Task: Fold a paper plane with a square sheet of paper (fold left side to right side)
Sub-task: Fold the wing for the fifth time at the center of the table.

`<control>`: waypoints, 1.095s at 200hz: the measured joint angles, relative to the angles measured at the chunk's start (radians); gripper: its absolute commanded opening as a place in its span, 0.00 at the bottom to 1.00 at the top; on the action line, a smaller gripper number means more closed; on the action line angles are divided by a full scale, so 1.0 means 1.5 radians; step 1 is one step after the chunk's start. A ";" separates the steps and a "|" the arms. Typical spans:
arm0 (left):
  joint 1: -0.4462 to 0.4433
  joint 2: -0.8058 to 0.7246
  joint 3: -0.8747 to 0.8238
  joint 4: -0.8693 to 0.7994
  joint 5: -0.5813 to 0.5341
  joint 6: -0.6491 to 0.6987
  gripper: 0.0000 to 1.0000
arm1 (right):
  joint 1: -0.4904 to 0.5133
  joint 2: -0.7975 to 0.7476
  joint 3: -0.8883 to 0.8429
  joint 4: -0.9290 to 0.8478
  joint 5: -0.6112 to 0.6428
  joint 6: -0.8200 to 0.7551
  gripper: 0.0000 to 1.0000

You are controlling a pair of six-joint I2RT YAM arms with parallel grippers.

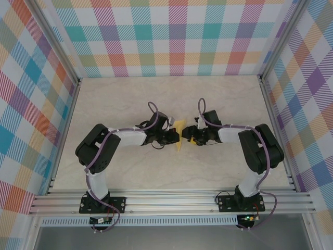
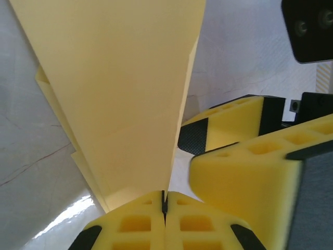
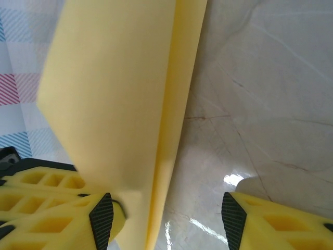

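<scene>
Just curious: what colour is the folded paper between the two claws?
The paper is plain pale yellow-orange, unmarked; it shows best in the left wrist view.

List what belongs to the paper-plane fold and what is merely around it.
Job: folded yellow paper; left gripper, jaws shut on it; right gripper, jaws apart.
Bystanders: table; checked walls; aluminium rail.

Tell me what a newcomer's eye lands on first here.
The folded yellow paper stands out, held up over the middle of the pale table. The left gripper is pinched shut on its narrow end, while the right gripper stands open with the paper in its gap. Bright plaid walls ring the scene.
</scene>
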 measured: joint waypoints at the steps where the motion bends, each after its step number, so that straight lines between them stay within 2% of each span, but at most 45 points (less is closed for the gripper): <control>1: 0.001 0.001 -0.001 0.002 0.001 -0.002 0.01 | 0.000 0.001 0.000 0.001 0.000 0.001 0.59; 94: 0.037 0.011 -0.068 0.108 0.027 -0.075 0.01 | 0.000 0.064 0.072 0.015 0.014 0.017 0.53; 167: 0.041 0.011 -0.076 0.138 0.035 -0.092 0.01 | 0.018 0.115 0.142 -0.002 0.019 0.016 0.46; 219: 0.044 0.011 -0.076 0.145 0.035 -0.094 0.13 | 0.026 0.132 0.162 -0.011 0.024 0.016 0.44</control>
